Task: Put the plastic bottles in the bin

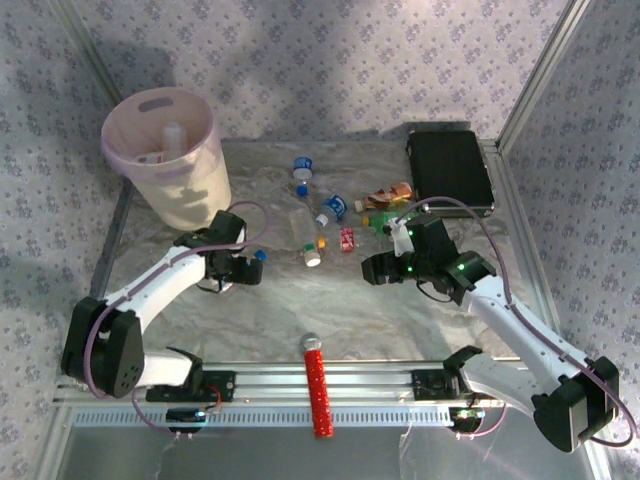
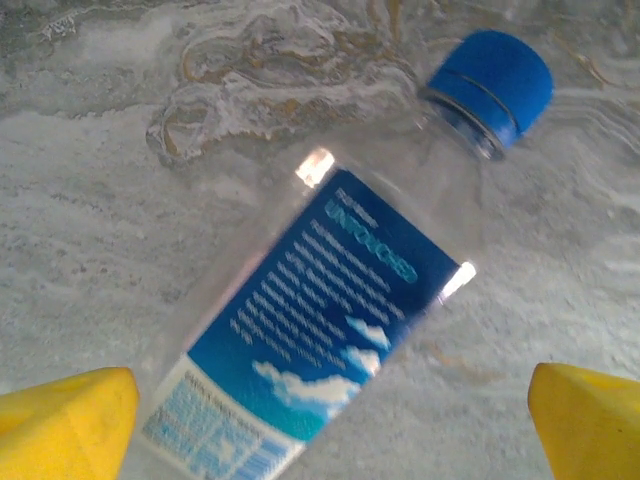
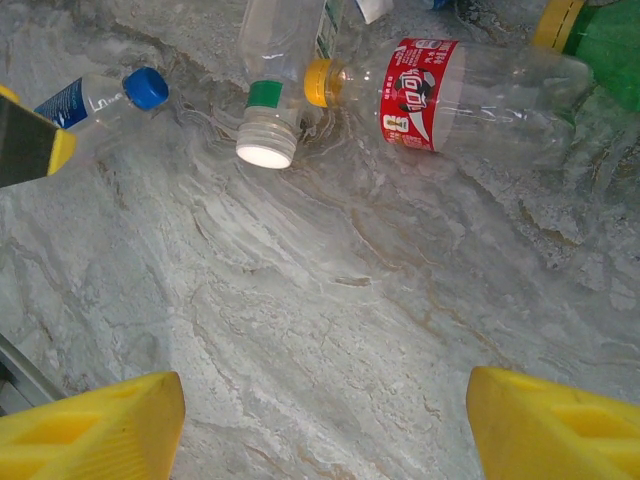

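A clear bottle (image 2: 330,290) with a blue label and blue cap lies tilted on the marble table, its lower half between my left gripper's (image 2: 330,430) wide-open yellow fingers (image 2: 70,425), with gaps on both sides. From above, that left gripper (image 1: 243,268) sits right of the bin (image 1: 190,190), a pale pink bucket with a bottle (image 1: 172,135) inside. My right gripper (image 3: 325,420) is open over bare table. Ahead of it lie a red-labelled bottle (image 3: 440,85), a white-capped bottle (image 3: 275,80) and a green bottle (image 3: 610,40). Several more bottles (image 1: 331,208) are scattered mid-table.
A flat black case (image 1: 448,170) lies at the back right. A red ribbed cylinder (image 1: 318,390) rests across the front rail between the arm bases. Patterned walls and a metal frame enclose the table.
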Motion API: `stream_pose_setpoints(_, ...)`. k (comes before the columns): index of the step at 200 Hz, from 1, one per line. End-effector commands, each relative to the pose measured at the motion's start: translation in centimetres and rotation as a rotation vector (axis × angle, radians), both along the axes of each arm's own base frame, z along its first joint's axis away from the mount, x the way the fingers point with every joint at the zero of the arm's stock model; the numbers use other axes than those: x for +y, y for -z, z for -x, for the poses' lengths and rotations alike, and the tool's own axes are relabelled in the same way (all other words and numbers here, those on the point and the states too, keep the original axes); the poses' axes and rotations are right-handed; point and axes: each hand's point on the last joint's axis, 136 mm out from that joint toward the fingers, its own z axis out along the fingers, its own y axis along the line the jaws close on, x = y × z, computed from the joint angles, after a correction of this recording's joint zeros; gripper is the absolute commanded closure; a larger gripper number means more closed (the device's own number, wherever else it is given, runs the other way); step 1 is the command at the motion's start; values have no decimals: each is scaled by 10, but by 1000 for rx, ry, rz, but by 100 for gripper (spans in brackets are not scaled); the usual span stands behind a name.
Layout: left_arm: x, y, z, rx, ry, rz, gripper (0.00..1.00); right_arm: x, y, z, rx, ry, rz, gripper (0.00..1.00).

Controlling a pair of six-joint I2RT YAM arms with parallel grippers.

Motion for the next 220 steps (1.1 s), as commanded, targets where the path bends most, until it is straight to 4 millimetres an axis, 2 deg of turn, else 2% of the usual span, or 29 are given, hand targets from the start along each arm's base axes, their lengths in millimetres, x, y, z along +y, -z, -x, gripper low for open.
stream_pose_setpoints(1, -1, 10, -10, 1, -59, 35, 0, -6, 4, 3, 15, 8, 25, 24)
stream_pose_setpoints(29, 2, 13, -18, 11, -80, 40, 0, -7, 5, 4, 8, 4, 29, 24)
stream_pose_setpoints(78, 0, 32, -9, 94, -134, 91, 1, -13, 11, 9, 29, 7, 52, 24)
stream_pose_setpoints(95, 1, 30, -9, 90, -141, 92, 7, -13, 9, 8, 26, 6, 53, 24)
stream_pose_setpoints(145, 1, 22, -13, 72, -135, 85, 34, -13, 11, 7, 41, 9, 54, 24)
stream_pose_setpoints(165, 1, 19, -12, 71, -131, 88, 37, -12, 11, 7, 43, 7, 53, 24)
stream_pose_setpoints(185, -3, 6, -14, 55, -124, 109, 37, -12, 10, 5, 40, 12, 55, 24)
stream_pose_setpoints(197, -6, -9, -16, 31, -117, 133, 38, -13, 11, 5, 46, 15, 61, 24)
stream_pose_setpoints(208, -9, -29, -14, 14, -108, 159, 38, -14, 13, 4, 50, 15, 68, 24)
stream_pose_setpoints(220, -15, -60, -18, -53, -93, 216, 39, -14, 15, 3, 55, 16, 72, 24)
